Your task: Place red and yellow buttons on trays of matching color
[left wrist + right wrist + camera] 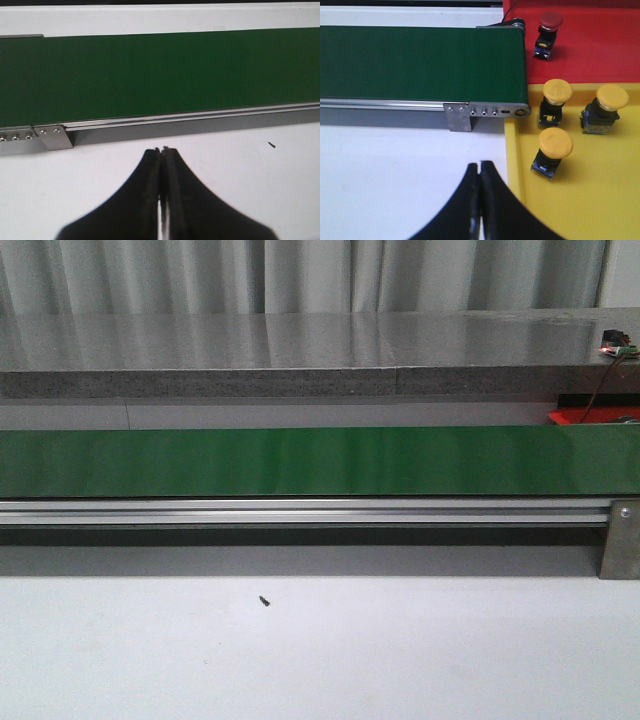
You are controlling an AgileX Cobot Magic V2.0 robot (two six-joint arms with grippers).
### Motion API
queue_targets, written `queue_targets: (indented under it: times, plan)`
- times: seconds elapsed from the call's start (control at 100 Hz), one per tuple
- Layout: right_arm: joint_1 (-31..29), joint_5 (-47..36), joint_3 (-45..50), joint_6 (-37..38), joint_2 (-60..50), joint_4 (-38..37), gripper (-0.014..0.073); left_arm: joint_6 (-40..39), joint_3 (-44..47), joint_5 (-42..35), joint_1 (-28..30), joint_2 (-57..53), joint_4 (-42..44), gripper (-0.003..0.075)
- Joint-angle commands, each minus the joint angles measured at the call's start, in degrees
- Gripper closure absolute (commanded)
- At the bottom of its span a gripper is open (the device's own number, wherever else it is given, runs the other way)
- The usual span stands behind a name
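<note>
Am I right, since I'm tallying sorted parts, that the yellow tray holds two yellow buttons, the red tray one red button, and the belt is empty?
Not quite: the yellow tray holds three yellow buttons, not two, as the right wrist view shows. The rest stands: the red tray holds one red button, and the belt is empty.

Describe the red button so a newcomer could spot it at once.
Find the green belt and follow it to the end where two trays lie side by side. On the red tray, past the yellow tray, stands the red button, close to the belt's end roller. It is the only button with a red cap and the only one on that tray; the other three are yellow.
</note>
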Motion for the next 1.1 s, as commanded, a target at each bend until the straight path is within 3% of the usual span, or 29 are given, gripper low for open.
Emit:
queue_targets:
  times: [0.0,0.88,1.09]
  plan:
    - [0.2,-3.7,-1.4,-0.5,0.2,-0.3,0.0662,-0.3,-1.5,-3.5,-0.3,-0.1,-1.5,0.0740]
    - [0.2,-3.7,-1.4,-0.5,0.2,-0.3,0.0662,-0.3,-1.6,-4.0,-0.2,0.1,-1.7,0.0740]
    - [0.2,-3.7,-1.4,-0.5,0.2,-0.3,0.0662,-4.8,-1.7,-7.7,5.3,4.1,-1.6,0.0740]
